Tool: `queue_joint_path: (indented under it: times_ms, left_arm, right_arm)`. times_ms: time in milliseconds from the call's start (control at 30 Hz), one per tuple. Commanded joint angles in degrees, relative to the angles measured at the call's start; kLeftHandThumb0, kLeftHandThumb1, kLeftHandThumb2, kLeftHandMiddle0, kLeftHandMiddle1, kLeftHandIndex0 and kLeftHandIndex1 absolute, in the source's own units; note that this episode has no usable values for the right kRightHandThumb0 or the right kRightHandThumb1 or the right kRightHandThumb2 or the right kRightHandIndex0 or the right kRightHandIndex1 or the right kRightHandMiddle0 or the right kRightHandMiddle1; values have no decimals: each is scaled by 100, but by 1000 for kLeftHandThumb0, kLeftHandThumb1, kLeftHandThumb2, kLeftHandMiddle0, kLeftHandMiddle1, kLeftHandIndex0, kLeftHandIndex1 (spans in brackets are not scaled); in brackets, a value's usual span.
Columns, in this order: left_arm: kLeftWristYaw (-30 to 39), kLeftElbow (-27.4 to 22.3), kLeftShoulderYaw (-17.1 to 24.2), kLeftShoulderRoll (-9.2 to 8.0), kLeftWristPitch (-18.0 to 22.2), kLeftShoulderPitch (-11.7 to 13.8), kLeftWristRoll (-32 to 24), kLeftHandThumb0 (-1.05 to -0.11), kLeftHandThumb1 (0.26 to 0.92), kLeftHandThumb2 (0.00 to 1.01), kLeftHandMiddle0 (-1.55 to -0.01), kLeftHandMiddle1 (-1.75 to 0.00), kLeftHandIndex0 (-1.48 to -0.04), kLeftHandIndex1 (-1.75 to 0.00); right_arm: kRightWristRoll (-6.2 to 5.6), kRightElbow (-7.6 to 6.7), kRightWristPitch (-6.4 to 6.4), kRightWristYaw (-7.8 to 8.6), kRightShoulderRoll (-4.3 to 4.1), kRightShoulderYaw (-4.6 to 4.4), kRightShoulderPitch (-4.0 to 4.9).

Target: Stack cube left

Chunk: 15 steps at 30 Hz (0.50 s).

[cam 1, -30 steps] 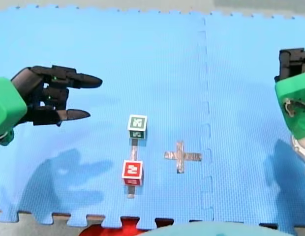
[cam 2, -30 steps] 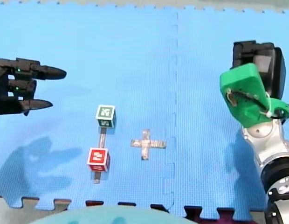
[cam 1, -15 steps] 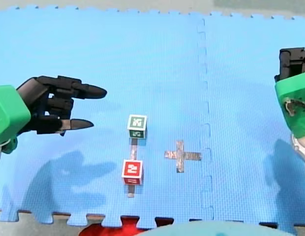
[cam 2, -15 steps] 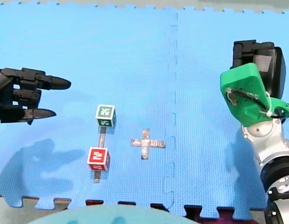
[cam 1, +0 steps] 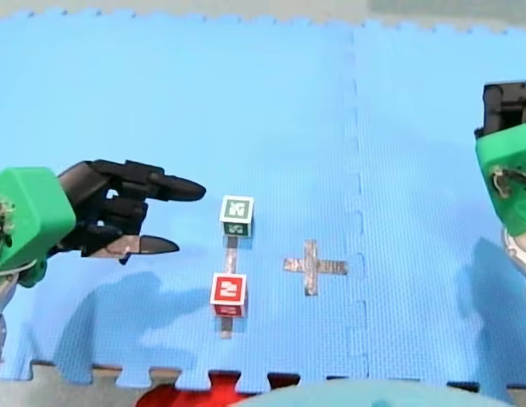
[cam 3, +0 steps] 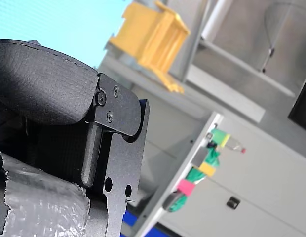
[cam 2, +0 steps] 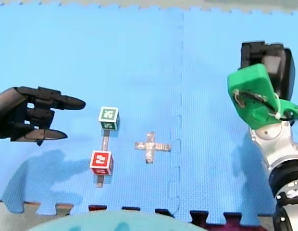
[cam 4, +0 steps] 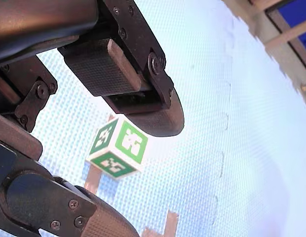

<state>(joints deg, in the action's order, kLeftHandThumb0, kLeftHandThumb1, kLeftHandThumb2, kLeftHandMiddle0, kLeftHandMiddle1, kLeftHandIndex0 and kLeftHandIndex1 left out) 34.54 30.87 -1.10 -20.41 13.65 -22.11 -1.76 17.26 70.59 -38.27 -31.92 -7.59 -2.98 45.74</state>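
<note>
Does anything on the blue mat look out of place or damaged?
Nothing stands out. The green cube and red cube sit flat and apart on the mat. The left robot hand is left of the green cube, the right robot hand at the mat's right edge.

Two cubes are counted on the blue foam mat (cam 1: pixel 246 102): one green cube (cam 1: pixel 237 215) and one red cube (cam 1: pixel 228 295). One cross of silver tape (cam 1: pixel 313 268) is seen beside them. Two mat panels are joined at one seam. Two robot hands are counted: the left hand (cam 1: pixel 119 210) at the mat's left, the right hand (cam 2: pixel 262 55) at its right.
</note>
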Motion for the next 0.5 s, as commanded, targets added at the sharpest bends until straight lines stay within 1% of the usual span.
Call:
queue_joint_path:
  times_ms: [0,67,167,267,467]
  left_arm:
    - [-22,-105,-37,2,-70,64,12,-777,635,3,-929,-1746,-791,0]
    - [-3,-86,-72,12,-116,70,16,-786,636,2,-928,-1746,-753,0]
    - [59,7,-97,28,-156,35,-19,-794,636,2,-927,-1746,-734,0]
    - [112,100,-107,47,-117,5,-35,-800,636,2,-927,-1746,-733,-2]
    - [69,170,-160,110,3,50,29,-811,638,2,-928,-1746,-741,-4]
  right_arm:
    - [-12,-18,-10,-10,-36,10,13]
    - [-2,-21,-4,-20,-40,4,19]
    - [-2,-24,2,-17,-49,4,26]
    - [-3,-36,8,-16,-49,3,35]
    - [5,-58,10,-29,-57,-2,47]
